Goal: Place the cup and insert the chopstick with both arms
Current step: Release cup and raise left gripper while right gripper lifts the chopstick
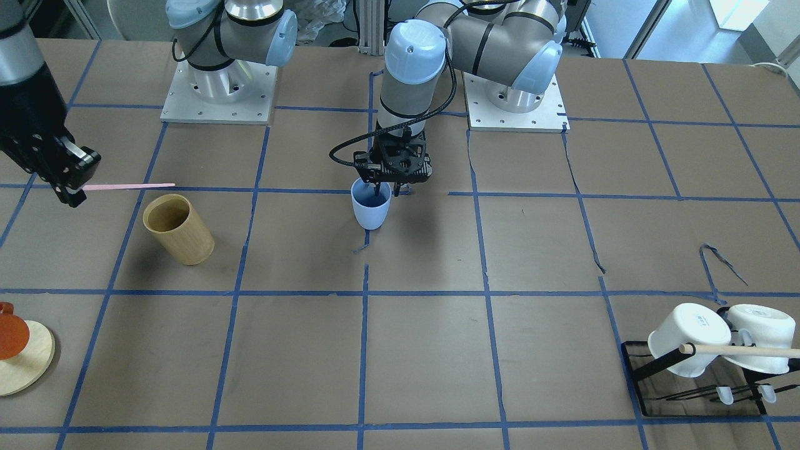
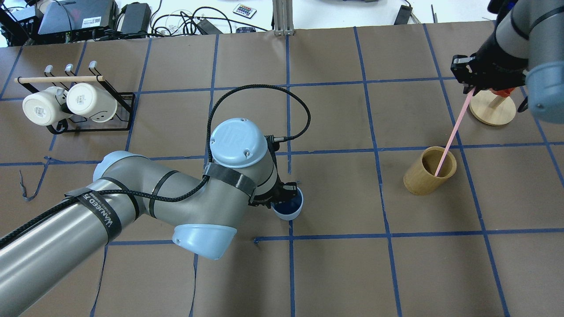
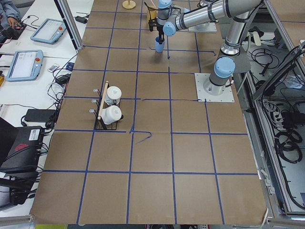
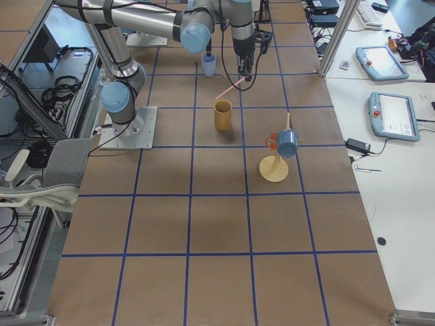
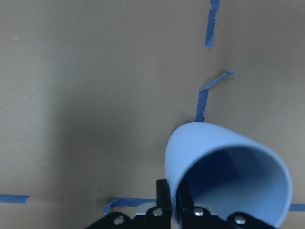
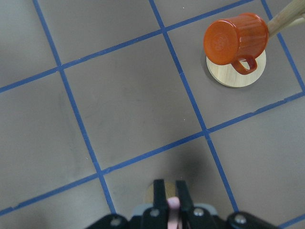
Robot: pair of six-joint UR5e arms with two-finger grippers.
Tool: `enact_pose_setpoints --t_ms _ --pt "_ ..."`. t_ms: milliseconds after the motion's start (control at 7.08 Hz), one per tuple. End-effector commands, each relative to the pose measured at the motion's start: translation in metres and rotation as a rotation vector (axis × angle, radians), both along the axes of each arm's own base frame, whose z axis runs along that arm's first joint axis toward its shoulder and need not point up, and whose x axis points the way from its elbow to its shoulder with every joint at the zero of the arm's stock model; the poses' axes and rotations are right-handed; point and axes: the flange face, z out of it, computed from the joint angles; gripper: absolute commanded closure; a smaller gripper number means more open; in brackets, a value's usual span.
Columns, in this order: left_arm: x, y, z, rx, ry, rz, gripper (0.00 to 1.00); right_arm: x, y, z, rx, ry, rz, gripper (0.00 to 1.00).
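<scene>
Releases blue cup's rim from left gripper (image 1: 382, 185), upright on bench (image 1: 437, 350) near its middle. Pinches pink chopstick (image 1: 131, 186) in right gripper (image 1: 74, 187), slanted above wooden holder (image 1: 181, 234), tip near its mouth, well apart from cup.

I count two arms of my own, the left arm (image 2: 132, 207) and the right arm (image 2: 524, 26). Each ends in one two-finger gripper: my left gripper (image 1: 382, 182) and my right gripper (image 1: 74, 190). There is one pale blue cup (image 1: 370, 209), one pink chopstick (image 1: 128, 185) and one bamboo holder (image 1: 178, 230). I see two white mugs (image 1: 687, 340) (image 1: 759, 337), both on one black rack (image 1: 656, 362) that carries one wooden dowel (image 1: 744, 351). One wooden stand (image 6: 226, 78) bears two more: one orange mug (image 6: 236, 38) and one blue mug (image 4: 287, 144). That makes five drinking vessels. My arms stand on two base plates (image 1: 181, 109) (image 1: 550, 119). The side bench holds two tablet pendants (image 4: 375, 60) (image 4: 394, 115).
</scene>
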Motion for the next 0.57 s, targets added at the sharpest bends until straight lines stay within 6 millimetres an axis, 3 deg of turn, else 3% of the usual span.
enact_pose_setpoints --t_ms 0,141,424 --pt "0.010 -0.026 0.058 -0.064 0.019 -0.003 0.00 0.019 -0.003 0.051 -0.058 -0.037 0.030 1.00" --pt "0.033 -0.040 0.083 -0.050 -0.009 -0.090 0.00 0.042 -0.001 0.052 -0.068 -0.032 0.035 1.00" --pt "0.098 -0.065 0.129 -0.037 -0.038 -0.193 0.00 0.112 -0.006 0.042 -0.126 0.014 0.031 1.00"
